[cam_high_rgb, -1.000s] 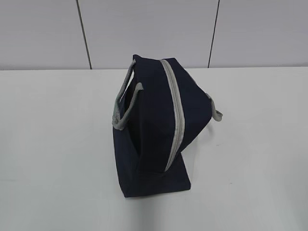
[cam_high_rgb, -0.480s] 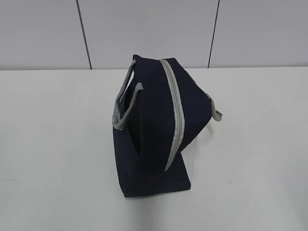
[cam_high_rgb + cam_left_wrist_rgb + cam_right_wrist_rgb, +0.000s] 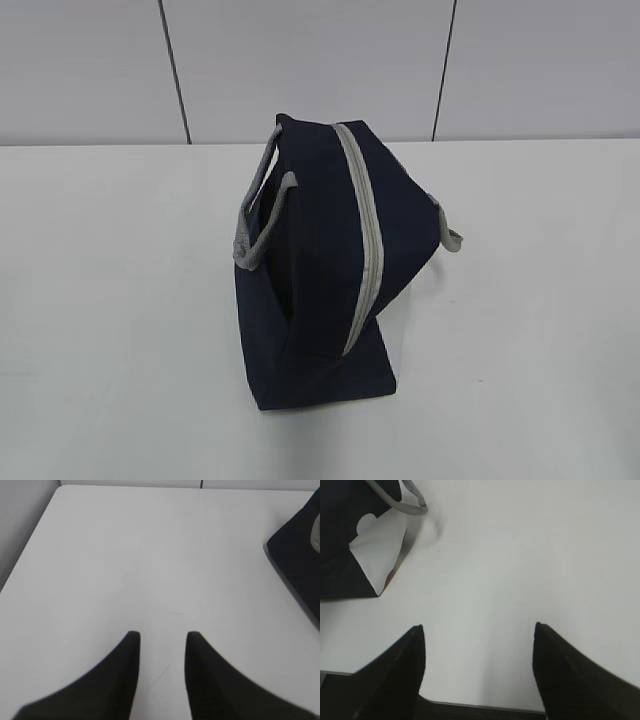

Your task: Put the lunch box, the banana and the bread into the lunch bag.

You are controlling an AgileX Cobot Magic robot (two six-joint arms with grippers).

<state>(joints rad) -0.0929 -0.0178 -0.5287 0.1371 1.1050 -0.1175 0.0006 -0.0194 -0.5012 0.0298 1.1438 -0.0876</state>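
A: Navy fabric, grey zipper (image 3: 362, 240) run shut along the top — the lunch bag (image 3: 320, 290) stands mid-table (image 3: 110, 300), alone in the exterior view. Handling guess?

B: Soft, light, likely to slump or slide when tugged. Best holds look like the grey webbing handle (image 3: 258, 215) on its left, or the zipper's pull (which I cannot find in any view).

A: Grippers?

B: Left gripper (image 3: 162, 637) hangs over bare table, fingers narrowly apart, holding nothing; the bag's corner sits at the right edge of its view. Right gripper (image 3: 477, 630) is spread wide, also empty, near the bag's white side panel (image 3: 377, 547) and the other handle loop (image 3: 412, 497).

A: Lunch box, banana, bread?

B: None visible. Whether they are inside the closed bag or out of view, I cannot tell.
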